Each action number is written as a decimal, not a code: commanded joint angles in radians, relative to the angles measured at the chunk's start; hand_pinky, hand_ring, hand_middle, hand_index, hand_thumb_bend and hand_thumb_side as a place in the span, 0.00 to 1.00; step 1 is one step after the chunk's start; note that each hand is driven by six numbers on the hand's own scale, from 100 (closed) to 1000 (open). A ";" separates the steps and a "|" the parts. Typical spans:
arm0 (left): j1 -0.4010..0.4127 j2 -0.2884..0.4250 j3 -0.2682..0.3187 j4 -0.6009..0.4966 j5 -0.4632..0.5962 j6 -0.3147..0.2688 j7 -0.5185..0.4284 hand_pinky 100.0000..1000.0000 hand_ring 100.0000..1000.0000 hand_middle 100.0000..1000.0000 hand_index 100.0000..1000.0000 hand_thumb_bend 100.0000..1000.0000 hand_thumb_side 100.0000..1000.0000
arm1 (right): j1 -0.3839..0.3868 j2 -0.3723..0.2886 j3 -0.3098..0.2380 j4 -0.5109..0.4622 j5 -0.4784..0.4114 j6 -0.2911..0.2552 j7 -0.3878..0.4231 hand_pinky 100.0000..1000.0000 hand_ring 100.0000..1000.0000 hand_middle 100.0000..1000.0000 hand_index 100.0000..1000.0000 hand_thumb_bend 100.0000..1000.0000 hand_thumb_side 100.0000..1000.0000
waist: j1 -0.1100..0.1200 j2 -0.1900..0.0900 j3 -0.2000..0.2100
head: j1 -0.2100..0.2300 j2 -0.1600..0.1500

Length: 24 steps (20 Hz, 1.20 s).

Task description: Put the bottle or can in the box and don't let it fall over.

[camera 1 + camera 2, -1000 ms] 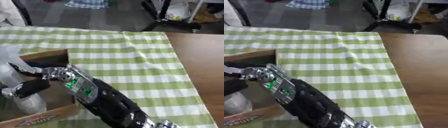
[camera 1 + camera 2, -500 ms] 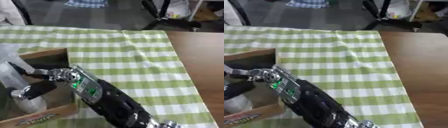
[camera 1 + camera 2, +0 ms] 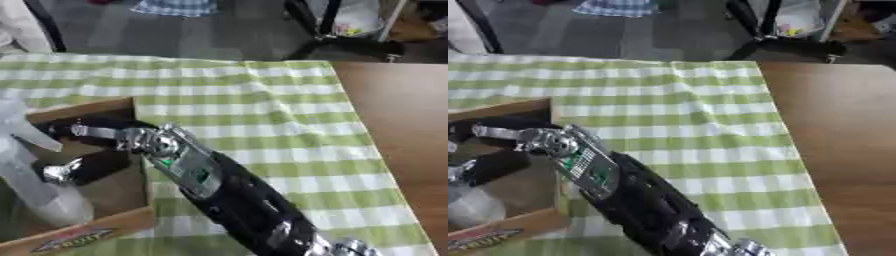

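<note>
Green-and-white checked cloth [image 3: 262, 100] covers most of the brown table [image 3: 402, 125], whose bare wood shows along the three o'clock side; beyond the far edge lies grey floor with dark chair legs at about one o'clock. At nine o'clock in the left eye view stands the bottle [image 3: 35, 185], pale and translucent, with a whitish spray-type top and a wider rounded base; it is upright, perhaps leaning slightly, inside the cardboard box [image 3: 105, 107], close to the box's near wall; nothing else can be made out in the box apart from the robot's fingers. The box is open-topped, brown, with dark shadow across its floor; its near wall carries a red and pale oval label [image 3: 68, 240], and the writing on it, though blurred, reads "FRUIT". The right hand [image 3: 87, 150] reaches from the arm that enters at six o'clock, wrist silver with a green patch; its fingers are spread, one black-and-silver finger stretched toward the bottle's neck and a lower one beside its body, with light contact at most; none is curled round it.
</note>
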 commanded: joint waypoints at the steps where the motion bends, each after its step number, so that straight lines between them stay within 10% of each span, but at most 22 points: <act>1: -0.015 0.009 -0.006 -0.020 -0.003 -0.004 -0.005 1.00 0.55 0.66 0.67 0.02 0.80 | -0.008 -0.029 -0.012 -0.036 -0.019 0.010 0.000 1.00 1.00 1.00 1.00 0.00 0.63 | 0.010 -0.020 -0.011 | 0.007 0.005; 17: -0.006 0.008 0.001 -0.018 -0.007 -0.006 -0.006 1.00 0.55 0.66 0.67 0.01 0.80 | 0.059 -0.165 -0.070 -0.200 -0.116 0.153 -0.178 0.96 0.89 0.94 1.00 0.00 0.62 | 0.025 -0.026 -0.039 | 0.037 0.001; 24: -0.003 0.006 0.007 -0.019 -0.010 -0.009 -0.003 1.00 0.55 0.65 0.67 0.01 0.81 | 0.143 -0.308 -0.230 -0.361 -0.191 0.187 -0.285 0.93 0.80 0.77 0.94 0.00 0.57 | 0.039 -0.032 -0.064 | 0.066 -0.004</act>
